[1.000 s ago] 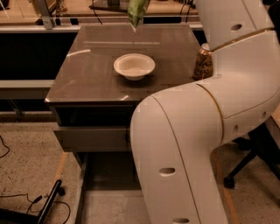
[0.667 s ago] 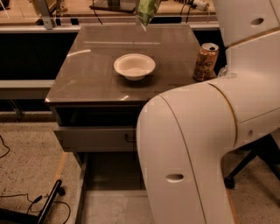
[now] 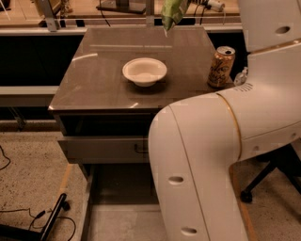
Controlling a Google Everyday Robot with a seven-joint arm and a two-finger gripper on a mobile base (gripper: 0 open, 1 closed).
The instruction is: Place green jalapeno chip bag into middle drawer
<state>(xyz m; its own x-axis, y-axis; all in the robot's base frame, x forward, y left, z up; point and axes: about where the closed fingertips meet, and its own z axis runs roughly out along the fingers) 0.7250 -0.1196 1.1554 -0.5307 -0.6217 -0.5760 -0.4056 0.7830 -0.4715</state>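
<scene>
The green jalapeno chip bag [image 3: 173, 11] hangs at top edge; gripper apparently above, unseen.

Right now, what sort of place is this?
Probably a lab or office: drawer cabinet, floor cables, office-chair base. The gripper is out of view above the green chip bag.

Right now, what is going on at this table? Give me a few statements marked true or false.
1. The green chip bag lies on the table. False: it hangs in the air at the picture's top edge; the pincer is out of view above.
2. The white bowl sits on the table. True.
3. The orange can stands inside the bowl. False: it stands upright on the table, apart from the bowl.
4. The bowl is empty. True.
</scene>
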